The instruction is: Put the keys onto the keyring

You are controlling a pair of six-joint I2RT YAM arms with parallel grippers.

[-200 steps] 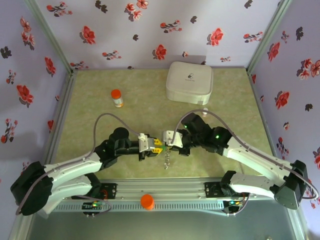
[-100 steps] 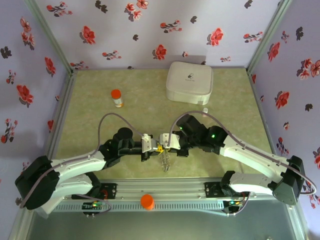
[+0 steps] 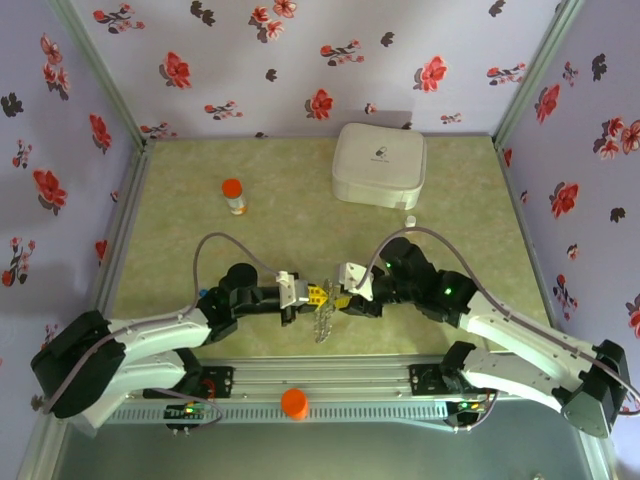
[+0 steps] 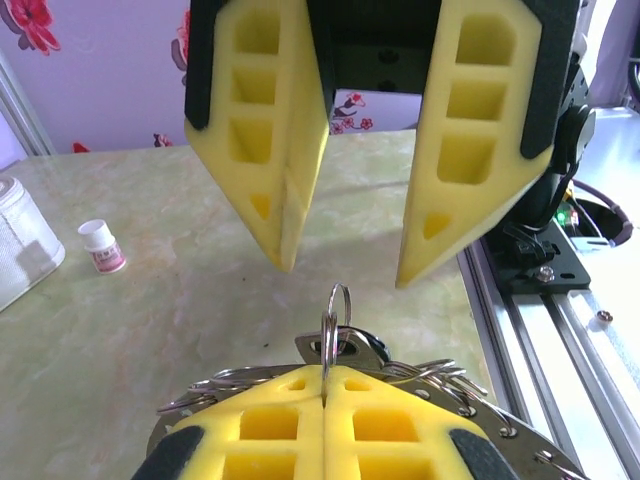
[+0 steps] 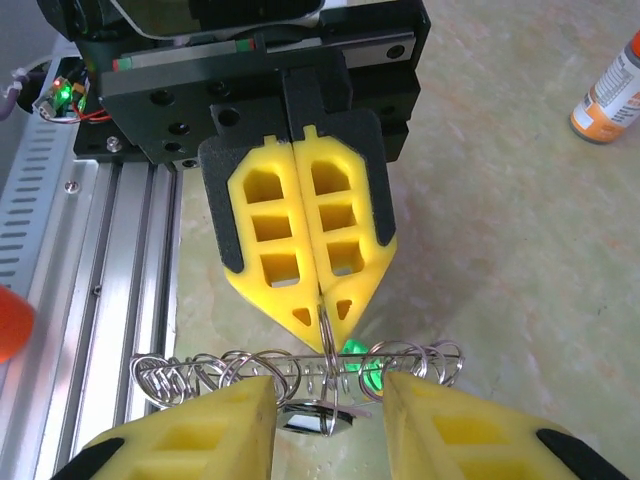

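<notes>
Top external: left gripper (image 3: 311, 293) clamped shut on keyring (image 3: 323, 320), which sits between both grippers near the front rail (image 3: 350, 385), long axis slanting toward that rail; right gripper (image 3: 346, 291) fingers apart, just beside it. Right wrist: its wire loops form a left-right row, green key (image 5: 352, 350) among them, too small to separate from above

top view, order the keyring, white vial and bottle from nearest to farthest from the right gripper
1. keyring: just left of the right gripper, on the near side.
2. white vial: farther back, to the right.
3. bottle: far back on the left.
</notes>
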